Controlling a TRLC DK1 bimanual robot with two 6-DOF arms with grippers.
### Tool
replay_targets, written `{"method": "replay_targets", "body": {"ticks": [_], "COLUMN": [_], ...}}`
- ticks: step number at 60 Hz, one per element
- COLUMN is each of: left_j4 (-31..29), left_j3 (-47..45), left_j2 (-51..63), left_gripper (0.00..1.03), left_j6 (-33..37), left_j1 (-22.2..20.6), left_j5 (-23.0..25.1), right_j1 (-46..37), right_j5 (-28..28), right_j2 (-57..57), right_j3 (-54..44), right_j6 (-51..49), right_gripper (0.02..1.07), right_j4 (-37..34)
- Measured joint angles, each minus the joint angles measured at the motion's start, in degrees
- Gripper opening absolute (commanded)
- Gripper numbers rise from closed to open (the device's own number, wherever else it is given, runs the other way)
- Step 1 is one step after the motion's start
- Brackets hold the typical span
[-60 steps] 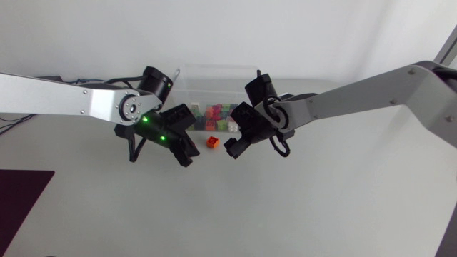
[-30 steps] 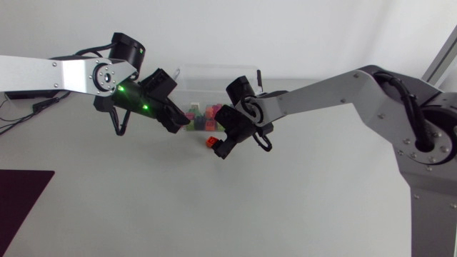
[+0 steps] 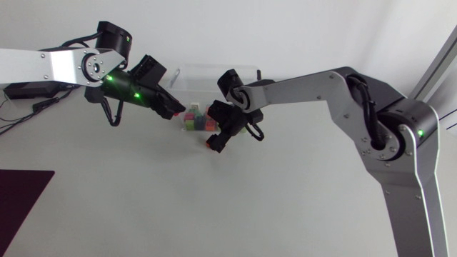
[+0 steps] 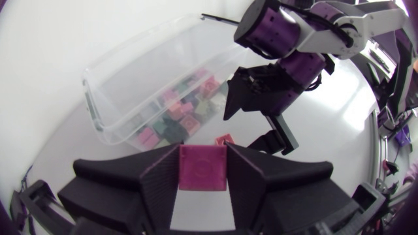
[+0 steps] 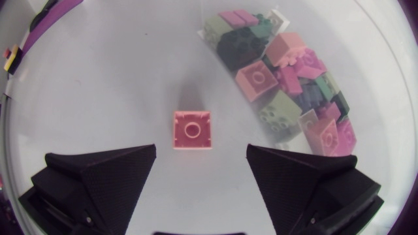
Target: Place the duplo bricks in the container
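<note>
A clear plastic container (image 3: pixel 214 70) at the back of the table holds several coloured duplo bricks (image 3: pixel 196 118). My left gripper (image 3: pixel 171 108) hovers by the container's left front corner, shut on a magenta brick (image 4: pixel 202 168). A small red brick (image 3: pixel 209 143) lies on the table just in front of the container (image 5: pixel 287 78). My right gripper (image 3: pixel 218 135) hangs right above it, open. In the right wrist view the red brick (image 5: pixel 192 130) lies ahead of and between the two spread fingers (image 5: pixel 98 176). The left wrist view shows the container (image 4: pixel 130 85), the red brick (image 4: pixel 225 139) and my right gripper (image 4: pixel 261 114) beyond it.
Both arms meet close together in front of the container. A dark mat (image 3: pixel 21 196) lies at the table's left front edge. Bare white tabletop (image 3: pixel 228 207) spreads in front of the grippers.
My left gripper has risen and moved back-left with the magenta brick, to the container's left end. My right gripper has shifted left, over the red brick, which has stayed put.
</note>
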Motion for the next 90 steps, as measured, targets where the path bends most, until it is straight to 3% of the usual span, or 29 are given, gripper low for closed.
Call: {"method": "replay_targets", "body": {"ticks": [25,39,90], "left_j4": [1.22,1.27,1.27], "left_j3": [1.27,1.70,1.68], "left_j2": [0.00,0.00,-0.02], "left_gripper": [0.36,0.36,0.36], "left_j6": [-1.11,-1.53,-1.55], "left_j1": [1.70,2.08,3.30], "left_j5": [1.57,2.16,4.35], "right_j1": [0.68,1.22,2.12], "right_j5": [0.02,1.55,3.30], "right_j2": [5.40,6.97,7.21], "right_j3": [10.51,13.81,14.19], "right_j6": [0.00,0.02,4.04], "right_gripper": [0.93,0.93,0.87], "right_j4": [-9.53,-12.59,-12.94]}}
